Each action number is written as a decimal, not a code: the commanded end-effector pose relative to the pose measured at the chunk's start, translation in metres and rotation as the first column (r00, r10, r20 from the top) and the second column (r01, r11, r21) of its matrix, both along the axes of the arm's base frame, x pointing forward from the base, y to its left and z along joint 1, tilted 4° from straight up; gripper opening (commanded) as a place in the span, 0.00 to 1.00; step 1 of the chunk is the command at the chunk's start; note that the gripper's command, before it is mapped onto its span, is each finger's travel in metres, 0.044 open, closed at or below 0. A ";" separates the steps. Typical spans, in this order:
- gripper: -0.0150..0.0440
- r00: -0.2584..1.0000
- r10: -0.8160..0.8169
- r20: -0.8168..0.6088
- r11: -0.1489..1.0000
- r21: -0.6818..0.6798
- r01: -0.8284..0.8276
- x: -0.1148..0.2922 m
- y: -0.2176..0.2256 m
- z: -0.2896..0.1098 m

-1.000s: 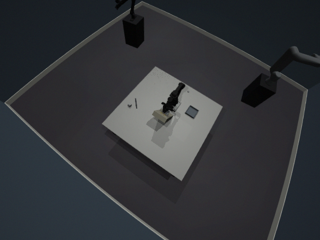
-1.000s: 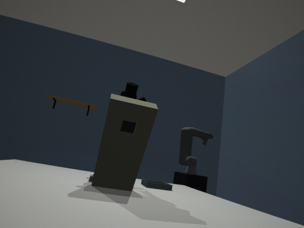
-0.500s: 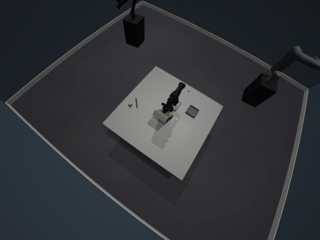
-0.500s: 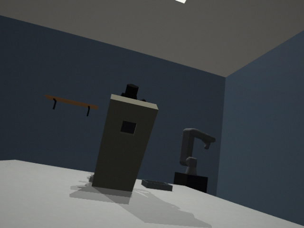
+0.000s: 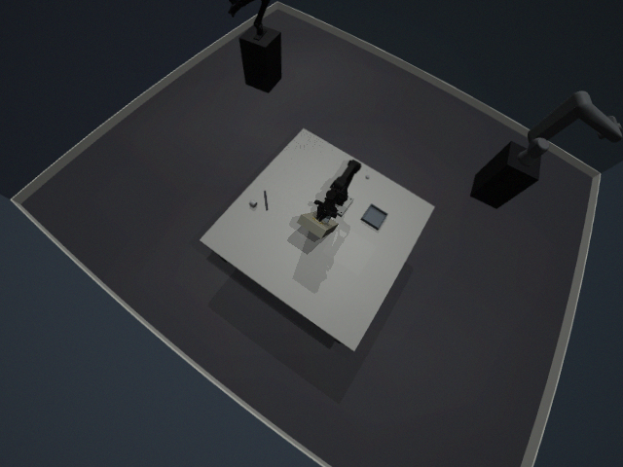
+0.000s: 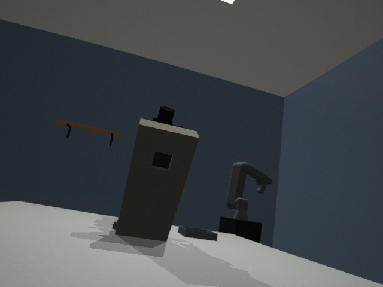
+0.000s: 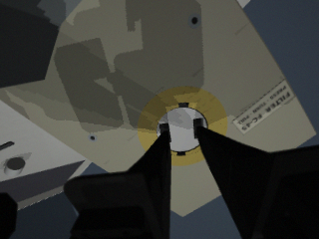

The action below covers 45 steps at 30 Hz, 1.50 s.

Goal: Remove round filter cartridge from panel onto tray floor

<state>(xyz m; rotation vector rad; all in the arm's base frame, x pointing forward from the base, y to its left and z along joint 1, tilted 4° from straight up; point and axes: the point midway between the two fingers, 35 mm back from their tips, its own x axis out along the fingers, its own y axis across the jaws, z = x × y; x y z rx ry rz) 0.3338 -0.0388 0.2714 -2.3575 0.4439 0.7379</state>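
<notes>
The beige service panel (image 5: 316,229) (image 6: 154,197) (image 7: 234,55) stands on the table. The white round cartridge (image 7: 180,119) sits inside a yellow ring on its face, with a dark slot at its left and right sides. My gripper (image 7: 182,133) (image 5: 319,217) is partly open, with one dark fingertip over each slot. Whether the tips are inside the slots or just above them I cannot tell. In the exterior view the panel hides the fingers and the cartridge. The tray (image 5: 369,223) (image 6: 201,235) lies apart from the panel, beside the arm.
A thin dark rod (image 5: 265,199) and a small pale object (image 5: 253,203) lie on the table on the other side of the panel from the tray. Another small object (image 5: 367,176) lies near the arm's base. Two other robot arms stand on pedestals off the table.
</notes>
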 end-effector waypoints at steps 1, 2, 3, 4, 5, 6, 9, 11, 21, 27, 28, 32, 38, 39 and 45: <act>0.45 1.000 0.004 -0.005 1.000 -0.001 -0.004 0.000 0.000 -0.002; 0.45 1.000 0.004 -0.005 1.000 -0.001 -0.004 0.000 0.000 -0.002; 0.45 1.000 0.004 -0.005 1.000 -0.001 -0.004 0.000 0.000 -0.002; 0.45 1.000 0.004 -0.005 1.000 -0.001 -0.004 0.000 0.000 -0.002; 0.45 1.000 0.004 -0.005 1.000 -0.001 -0.004 0.000 0.000 -0.001; 0.45 1.000 0.004 -0.005 1.000 -0.001 -0.004 0.000 0.000 -0.001; 0.45 1.000 0.004 -0.005 1.000 -0.001 -0.004 0.001 0.000 -0.001; 0.45 1.000 0.004 -0.005 1.000 -0.001 -0.004 0.001 0.000 -0.001; 0.45 1.000 0.004 -0.005 1.000 -0.001 -0.004 0.002 0.000 0.001; 0.45 1.000 0.004 -0.005 1.000 -0.001 -0.004 0.002 0.000 0.001; 0.45 1.000 0.004 -0.005 1.000 -0.001 -0.004 0.002 0.000 0.001; 0.45 1.000 0.004 -0.004 1.000 -0.001 -0.004 0.004 0.000 0.000; 0.45 1.000 0.004 -0.004 1.000 -0.001 -0.004 0.004 0.000 -0.001; 0.45 1.000 0.004 -0.004 1.000 -0.001 -0.004 0.004 0.000 -0.001; 0.45 1.000 0.004 -0.005 1.000 -0.001 -0.004 0.004 0.000 -0.002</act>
